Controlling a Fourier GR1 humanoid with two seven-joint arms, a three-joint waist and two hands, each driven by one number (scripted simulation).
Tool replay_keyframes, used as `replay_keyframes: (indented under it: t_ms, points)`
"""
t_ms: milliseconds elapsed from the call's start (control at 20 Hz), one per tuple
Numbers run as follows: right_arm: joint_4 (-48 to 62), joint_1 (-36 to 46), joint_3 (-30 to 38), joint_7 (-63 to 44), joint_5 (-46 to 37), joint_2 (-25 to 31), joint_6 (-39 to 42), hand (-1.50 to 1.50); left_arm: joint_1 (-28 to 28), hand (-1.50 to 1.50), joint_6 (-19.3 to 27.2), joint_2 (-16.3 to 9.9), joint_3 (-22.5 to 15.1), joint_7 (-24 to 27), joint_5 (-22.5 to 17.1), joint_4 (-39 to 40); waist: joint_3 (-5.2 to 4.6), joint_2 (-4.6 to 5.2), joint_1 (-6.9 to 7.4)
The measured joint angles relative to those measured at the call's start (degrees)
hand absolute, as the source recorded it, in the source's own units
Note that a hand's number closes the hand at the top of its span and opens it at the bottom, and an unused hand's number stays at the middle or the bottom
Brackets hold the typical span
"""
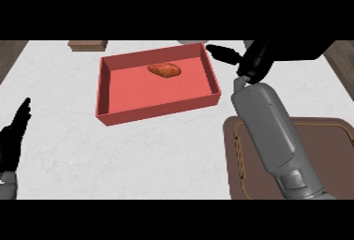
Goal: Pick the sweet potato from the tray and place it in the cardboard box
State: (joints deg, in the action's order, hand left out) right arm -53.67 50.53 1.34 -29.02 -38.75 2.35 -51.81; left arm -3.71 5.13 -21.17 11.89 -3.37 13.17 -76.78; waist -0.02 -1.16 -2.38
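The sweet potato (165, 70), orange-brown and lumpy, lies on the floor of a red open-topped box (114, 111) near its far wall. My right hand (253, 58) hovers just off the box's far right corner, fingers relaxed and holding nothing, one finger pointing left over the rim. The brown tray (325, 154) sits at the lower right with my right forearm stretched across it. My left hand (14, 133) rests at the left edge, fingers straight and pointing up.
A small brown block (87, 45) stands at the counter's far edge, left of the box. A grey object (191, 42) peeks out behind the box. Dark wood (10, 54) borders the white counter on both sides.
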Motion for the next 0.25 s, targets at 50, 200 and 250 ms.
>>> replay_keyframes:
  t_ms: [50,200,250]
  points:
    - [-3.3,-2.8,-0.9,-0.6,-0.3,0.4,0.9,-1.5,0.3,0.0,0.0,0.1,0.1,-0.1,0.0,-0.4,0.0,-0.08,-0.25]
    - [-13.5,-10.8,-3.3,-2.7,-0.5,2.6,5.6,-1.5,1.2,0.0,-0.1,-0.2,0.7,0.4,-0.3,-0.6,-0.02,-0.13,-0.66]
    - [-16.8,-13.5,-4.3,-3.8,-0.9,3.0,7.1,-1.5,0.8,0.0,0.2,-0.1,0.7,0.3,-0.1,-0.3,-0.02,-0.07,-0.76]
